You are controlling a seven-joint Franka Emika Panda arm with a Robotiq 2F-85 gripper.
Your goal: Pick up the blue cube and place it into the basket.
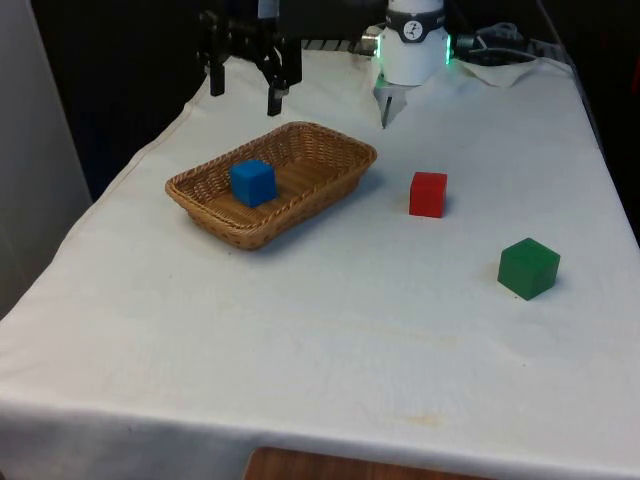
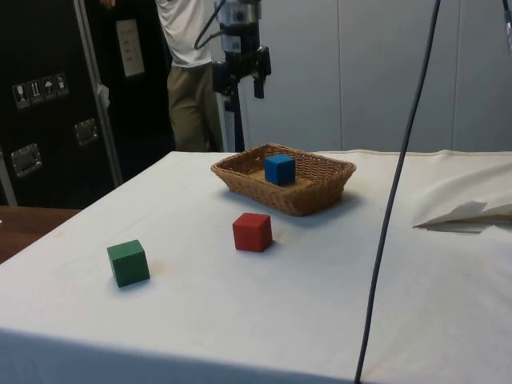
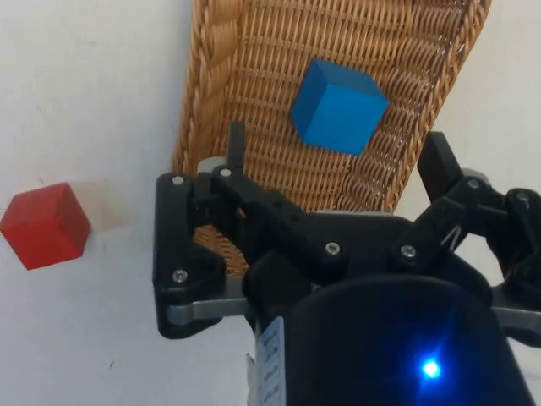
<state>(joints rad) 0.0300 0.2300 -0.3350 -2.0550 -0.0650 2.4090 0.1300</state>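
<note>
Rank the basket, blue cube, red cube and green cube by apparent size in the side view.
1. basket, clearly largest.
2. green cube and red cube: look alike.
3. blue cube, though it sits farthest, so unsure.

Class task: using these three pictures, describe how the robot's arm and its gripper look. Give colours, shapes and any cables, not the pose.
The arm is white and rounded, with a dark band and a green glow at its base. The gripper is black, with two slim straight fingers on jointed black links held by small silver screws, as the wrist view shows. In the side view, a dark cable loops beside the silver and black wrist.
</note>
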